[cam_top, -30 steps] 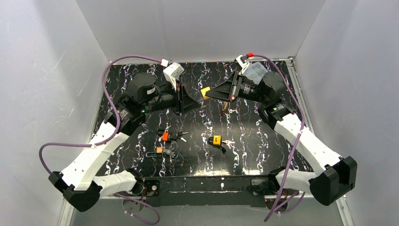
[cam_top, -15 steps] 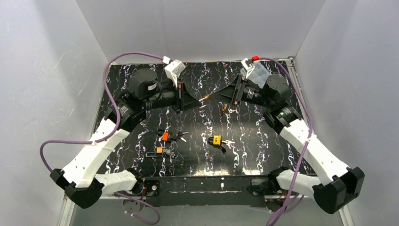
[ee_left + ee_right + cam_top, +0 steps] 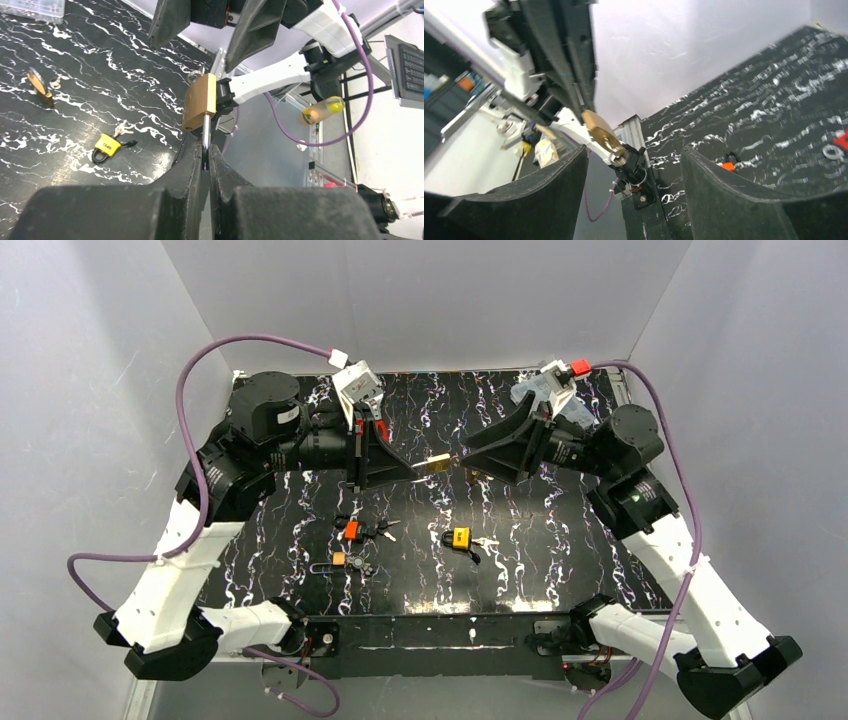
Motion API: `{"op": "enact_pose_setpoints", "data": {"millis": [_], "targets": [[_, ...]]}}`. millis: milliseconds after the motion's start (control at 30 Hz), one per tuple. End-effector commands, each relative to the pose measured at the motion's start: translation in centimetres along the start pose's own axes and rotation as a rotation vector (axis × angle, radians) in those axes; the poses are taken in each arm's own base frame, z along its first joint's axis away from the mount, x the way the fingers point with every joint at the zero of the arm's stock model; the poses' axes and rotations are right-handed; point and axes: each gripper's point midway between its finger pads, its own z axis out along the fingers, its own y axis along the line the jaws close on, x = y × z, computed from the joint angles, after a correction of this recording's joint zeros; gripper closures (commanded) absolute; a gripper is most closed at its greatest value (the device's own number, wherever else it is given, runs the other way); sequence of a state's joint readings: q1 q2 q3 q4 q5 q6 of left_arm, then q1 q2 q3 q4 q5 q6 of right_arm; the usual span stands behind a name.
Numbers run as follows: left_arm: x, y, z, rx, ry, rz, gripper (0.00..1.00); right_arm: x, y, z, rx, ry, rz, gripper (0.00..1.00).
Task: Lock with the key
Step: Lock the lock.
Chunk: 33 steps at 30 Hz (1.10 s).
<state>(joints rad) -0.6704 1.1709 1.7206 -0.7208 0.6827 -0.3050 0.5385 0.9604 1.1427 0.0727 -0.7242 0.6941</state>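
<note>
Brass padlock is clamped by its shackle in the left gripper. The right gripper, spread wide, should be centred on the key before being closed.

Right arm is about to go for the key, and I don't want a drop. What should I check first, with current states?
1. Grip: left gripper shut on the shackle of the brass padlock: ok.
2. Height: padlock held clear of the table: ok.
3. Jaws: right gripper open: ok.
4. Alignment: key at padlock's free end, facing that gap: ok.
5. Contact: right gripper's fingers on key: not ok, both stand apart.
6. Key fully seated: cannot tell.
</note>
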Motion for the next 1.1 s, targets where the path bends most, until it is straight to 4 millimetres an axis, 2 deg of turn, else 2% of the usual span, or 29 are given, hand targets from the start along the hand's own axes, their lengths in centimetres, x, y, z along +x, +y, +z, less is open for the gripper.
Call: {"op": "enact_pose_setpoints", "data": {"millis": [0, 133, 300, 500, 667, 767, 1000, 1067], "targets": [[-0.4, -2.8, -1.1, 0.107, 0.009, 0.032, 1.0, -2.4, 5.9, -0.6, -0.238, -0.003, -0.193, 0.24], [-0.6, -3.5, -1.1, 0.139, 0.012, 0.022, 1.0, -2.2, 7.4, -0.6, -0.328, 0.044, -0.217, 0.22], [-0.9, -3.7, -0.7, 0.16, -0.004, 0.012, 1.0, -1.9, 8.0, 0.3, -0.36, 0.087, -0.236, 0.23], [-1.4, -4.0, -0.3, 0.179, -0.002, 0.002, 1.0, -1.7, 7.7, 1.0, -0.352, 0.105, -0.241, 0.31], [-1.6, -3.4, 0.2, 0.16, -0.001, -0.01, 1.0, -0.8, 8.1, 1.3, -0.369, 0.131, -0.238, 0.42], [-1.8, -3.2, 0.4, 0.153, -0.007, -0.013, 1.0, -0.2, 7.8, 1.3, -0.36, 0.148, -0.226, 0.49], [-2.1, -3.3, 0.5, 0.16, -0.01, -0.011, 1.0, 0.5, 7.2, 1.0, -0.331, 0.156, -0.217, 0.57], [-2.1, -3.2, 0.5, 0.16, -0.009, -0.01, 1.0, 0.6, 7.1, 1.0, -0.324, 0.154, -0.216, 0.64]]}}
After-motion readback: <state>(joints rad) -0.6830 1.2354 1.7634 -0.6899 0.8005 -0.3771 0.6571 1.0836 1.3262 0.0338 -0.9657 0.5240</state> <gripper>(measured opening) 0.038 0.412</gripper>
